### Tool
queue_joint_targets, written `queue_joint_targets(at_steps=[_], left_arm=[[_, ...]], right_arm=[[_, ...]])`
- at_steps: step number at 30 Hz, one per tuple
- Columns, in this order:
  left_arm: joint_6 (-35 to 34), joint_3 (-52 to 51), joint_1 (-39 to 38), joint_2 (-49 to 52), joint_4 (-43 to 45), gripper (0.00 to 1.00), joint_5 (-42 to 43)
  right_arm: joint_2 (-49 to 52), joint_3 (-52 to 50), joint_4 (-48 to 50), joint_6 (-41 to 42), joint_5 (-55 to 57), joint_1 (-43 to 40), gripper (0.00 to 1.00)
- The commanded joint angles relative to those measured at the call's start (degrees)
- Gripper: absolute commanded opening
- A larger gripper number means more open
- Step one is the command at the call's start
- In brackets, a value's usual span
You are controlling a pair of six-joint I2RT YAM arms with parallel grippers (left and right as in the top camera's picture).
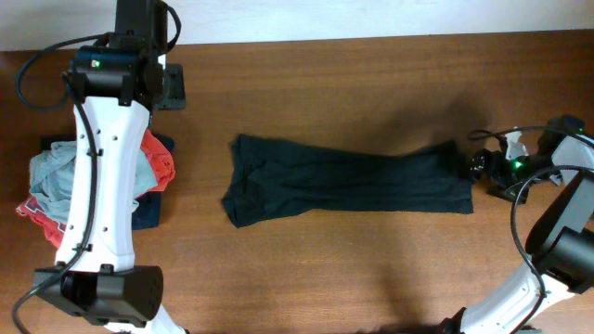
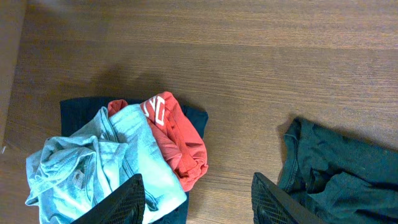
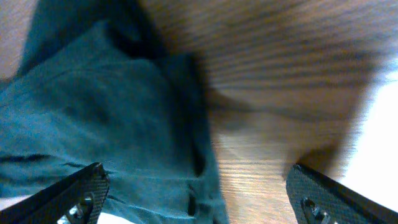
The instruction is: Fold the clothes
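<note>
The black T-shirt [image 1: 343,181] lies in a long, roughly folded strip across the middle of the table. Its left end shows in the left wrist view [image 2: 342,174] and its right end in the right wrist view [image 3: 106,112]. My right gripper [image 3: 205,199] is open and low over the shirt's right edge, holding nothing; in the overhead view [image 1: 481,167] it sits at the shirt's right end. My left gripper [image 2: 200,205] is open and empty, high above the bare wood between the shirt and the pile of other garments.
A pile at the table's left holds a grey-blue garment [image 2: 93,165], a red-and-white one [image 2: 177,140] and a navy one [image 2: 78,107] underneath. The left arm [image 1: 93,167] reaches over this pile [image 1: 56,181]. The right arm's cables [image 1: 520,199] lie at the right edge.
</note>
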Motion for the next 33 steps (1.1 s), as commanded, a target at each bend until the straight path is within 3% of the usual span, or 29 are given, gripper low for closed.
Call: queue_joint_targets(at_steps=[1,5,14,18,21,28,33], left_arm=[[-0.7,0.1,0.2,0.0,0.0,0.55,-0.7],[-0.7,0.1,0.2,0.0,-0.1,0.55,-0.7],[-0.7,0.1,0.2,0.0,-0.9,0.55,-0.8],[-0.7,0.1,0.2,0.0,-0.8,0.56,-0.8],[-0.7,0.1,0.2,0.0,-0.9,0.56,-0.8],[-0.2,0.1,0.2,0.0,-1.0,0.61,-0.8],[-0.2,0.1,0.2,0.0,-1.0,0.61,-0.8]], right_arm=[[3.6,0.1,0.4,-2.0,-2.8,2.1,0.93],[4.9,0.1,0.8,-2.0,-2.6,4.5,0.85],[5.0,0.1,0.5,-0.8,-1.4,5.7,0.33],[4.5,0.1,0.3,1.7,-1.4,5.7,0.22],[2.6,0.2,0.3,3.2,-1.4,5.7,0.06],[-5.6,3.0,-1.0,11.3,9.2,5.7,0.04],[-11.0,8.3,-4.6,12.7,14.5,5.7,0.04]])
